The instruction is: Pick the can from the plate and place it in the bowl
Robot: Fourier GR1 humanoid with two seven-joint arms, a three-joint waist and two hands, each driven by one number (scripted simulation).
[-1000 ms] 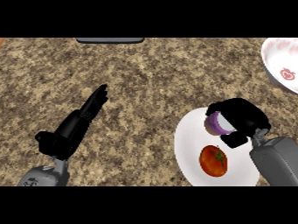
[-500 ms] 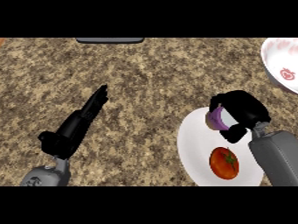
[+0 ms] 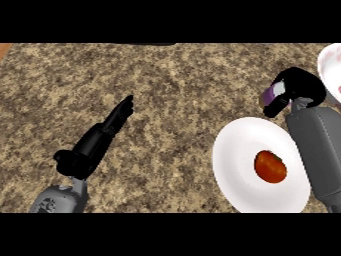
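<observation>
While the left hand (image 3: 99, 142) rests with fingers straight over the counter (image 3: 173, 90), holding nothing, the transfer step is in hand. Nearest, the plate (image 3: 236, 160) carries only a red tomato-like item (image 3: 270, 166). Beyond its rim, the right hand (image 3: 300, 89) is curled round the purple can (image 3: 271, 95), clear of the plate. Farther right lies the bowl (image 3: 335, 65). Next move, as judged: carry the can over the bowl, then open the fingers.
</observation>
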